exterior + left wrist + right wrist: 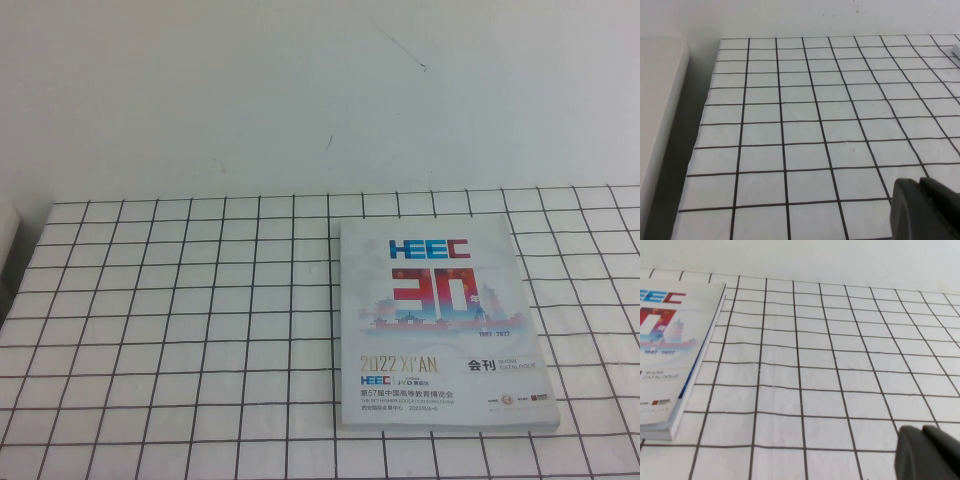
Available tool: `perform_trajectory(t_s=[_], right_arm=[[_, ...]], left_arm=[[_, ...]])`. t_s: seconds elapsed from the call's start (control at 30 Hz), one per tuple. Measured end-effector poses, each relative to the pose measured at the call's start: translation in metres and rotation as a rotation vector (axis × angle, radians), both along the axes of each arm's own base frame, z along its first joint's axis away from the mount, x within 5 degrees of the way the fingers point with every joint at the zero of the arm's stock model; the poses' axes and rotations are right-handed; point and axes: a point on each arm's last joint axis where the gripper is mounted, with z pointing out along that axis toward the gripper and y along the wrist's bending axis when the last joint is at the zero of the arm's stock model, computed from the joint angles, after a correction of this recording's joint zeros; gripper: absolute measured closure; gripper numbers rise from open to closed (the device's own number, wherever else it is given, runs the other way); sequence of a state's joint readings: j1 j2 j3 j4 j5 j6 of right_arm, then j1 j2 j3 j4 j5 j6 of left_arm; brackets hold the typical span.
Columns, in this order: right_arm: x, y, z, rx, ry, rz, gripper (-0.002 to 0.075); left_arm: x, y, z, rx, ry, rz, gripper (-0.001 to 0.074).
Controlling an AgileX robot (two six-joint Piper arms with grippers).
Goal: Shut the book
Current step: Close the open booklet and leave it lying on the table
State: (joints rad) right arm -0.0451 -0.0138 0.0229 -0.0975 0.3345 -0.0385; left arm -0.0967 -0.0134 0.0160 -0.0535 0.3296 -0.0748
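A thick pale catalogue, the book [440,325], lies shut and flat on the gridded table [180,330], front cover up with "HEEC 30" printed on it, right of centre near the back edge. The right wrist view shows part of the book [670,340], its page edge facing my right gripper [921,431]. That gripper hovers over bare grid well to the book's side, fingers together and holding nothing. My left gripper [920,184] is also shut and empty, above the table's left part, far from the book. Neither arm appears in the high view.
A white block [660,100] stands beside the table's left edge, with a dark gap between them. A plain white wall [320,90] rises behind the table. A white cloth with black grid lines covers the table.
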Motion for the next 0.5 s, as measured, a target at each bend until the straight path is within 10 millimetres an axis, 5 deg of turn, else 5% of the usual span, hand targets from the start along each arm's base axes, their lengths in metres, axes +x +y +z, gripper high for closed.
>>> perform_trajectory(t_s=[0.5], right_arm=[[-0.0001,0.0013,-0.0005,0.008,0.006,0.022,0.0729]], left_arm=[[0.0,0.0,0.0,0.004,0.0,-0.001,0.0738]])
